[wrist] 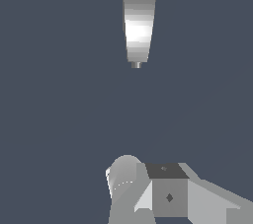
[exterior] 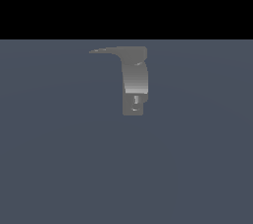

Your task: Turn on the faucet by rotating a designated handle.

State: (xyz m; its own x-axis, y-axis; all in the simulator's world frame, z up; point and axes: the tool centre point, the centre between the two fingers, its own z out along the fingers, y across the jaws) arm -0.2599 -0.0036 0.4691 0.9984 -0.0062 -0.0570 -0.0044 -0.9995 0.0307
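My gripper (wrist: 148, 193) shows only in the wrist view, well apart from the faucet (exterior: 134, 82), so I reckon I'm lining up a clear run at it. Whether my jaws are open or closed, I cannot tell. The faucet stands alone on the flat blue-grey floor (exterior: 59, 168), curved grey body shining, and the handle (exterior: 106, 50), a thin blade, points toward the exterior view's left, untouched

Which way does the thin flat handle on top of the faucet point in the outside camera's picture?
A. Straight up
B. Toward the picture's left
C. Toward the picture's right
B: in the exterior view the handle tapers to a point leftward from the faucet top.
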